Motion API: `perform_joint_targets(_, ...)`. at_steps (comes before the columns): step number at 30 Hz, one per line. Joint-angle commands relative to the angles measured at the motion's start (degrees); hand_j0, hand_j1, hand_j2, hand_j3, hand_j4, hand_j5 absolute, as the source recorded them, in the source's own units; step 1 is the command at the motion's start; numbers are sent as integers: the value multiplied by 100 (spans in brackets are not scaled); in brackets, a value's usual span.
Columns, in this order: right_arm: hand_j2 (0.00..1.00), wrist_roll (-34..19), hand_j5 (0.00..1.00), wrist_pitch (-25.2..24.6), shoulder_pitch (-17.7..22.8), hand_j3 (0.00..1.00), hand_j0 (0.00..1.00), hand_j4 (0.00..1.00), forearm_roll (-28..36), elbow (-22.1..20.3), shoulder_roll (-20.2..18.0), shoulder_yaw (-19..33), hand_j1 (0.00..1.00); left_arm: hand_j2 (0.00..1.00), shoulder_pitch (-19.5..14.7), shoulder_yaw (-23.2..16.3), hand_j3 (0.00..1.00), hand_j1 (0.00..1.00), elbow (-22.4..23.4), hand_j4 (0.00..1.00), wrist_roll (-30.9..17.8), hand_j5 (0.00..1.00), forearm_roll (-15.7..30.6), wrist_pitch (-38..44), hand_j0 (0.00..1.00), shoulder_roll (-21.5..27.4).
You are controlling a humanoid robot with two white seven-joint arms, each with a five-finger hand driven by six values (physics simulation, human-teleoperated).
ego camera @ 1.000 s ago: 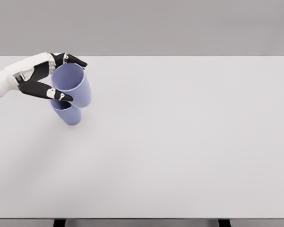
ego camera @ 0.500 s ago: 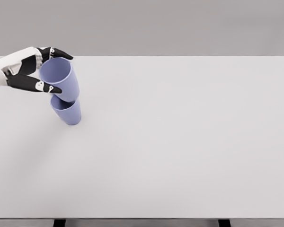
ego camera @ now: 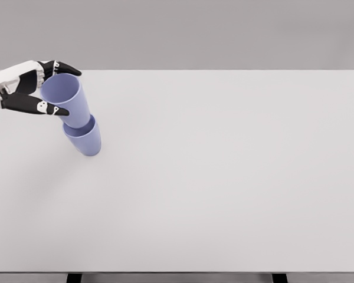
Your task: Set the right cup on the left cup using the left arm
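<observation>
The left hand (ego camera: 32, 88) is at the far left corner of the bench (ego camera: 224, 177). Its arm comes in from the left edge. The black fingers (ego camera: 62, 68) curl over the far side of the top cup (ego camera: 65, 103), and the thumb (ego camera: 38, 107) presses on the near side. So the hand is closed around that cup, near its rim, and holds it.

The bottom cup (ego camera: 85, 140) stands on the bench just below, near the left edge. Both cups are the same soft purple.

A moment ago the top cup hung higher and sat a bit more to the right, with only its base near the lower cup's mouth. Now it has slid left and gone down. Its base is only at the bottom cup's mouth, not yet seated inside it. The top cup leans a little to the left and is not fully straight. The bottom cup has stayed in its spot.

This means the stacking is not done yet. The cup has not gone in yet, and the hand has not let go. What is left, I think, is to lower the cup into the bottom one, then open the fingers and pull the hand away. If the hand pulls off sideways, the leaning cup could tip, or drag the bottom one along.

The right arm does not show at all.
</observation>
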State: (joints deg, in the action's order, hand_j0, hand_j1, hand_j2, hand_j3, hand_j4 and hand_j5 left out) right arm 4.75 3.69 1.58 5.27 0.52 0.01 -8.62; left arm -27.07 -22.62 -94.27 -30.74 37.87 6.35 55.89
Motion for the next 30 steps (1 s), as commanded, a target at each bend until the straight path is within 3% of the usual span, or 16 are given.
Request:
perform_joint_targets(1, 100, 0, 100, 0, 0, 100, 100, 100, 1, 1, -1, 0, 100, 73, 0, 3, 73, 73, 5, 73, 7, 73, 28, 33, 73, 27)
perform_joint_targets(30, 100, 0, 100, 0, 9, 100, 100, 100, 1, 1, -1, 0, 100, 73, 62, -103, 73, 73, 216, 73, -2, 73, 28, 24, 73, -70)
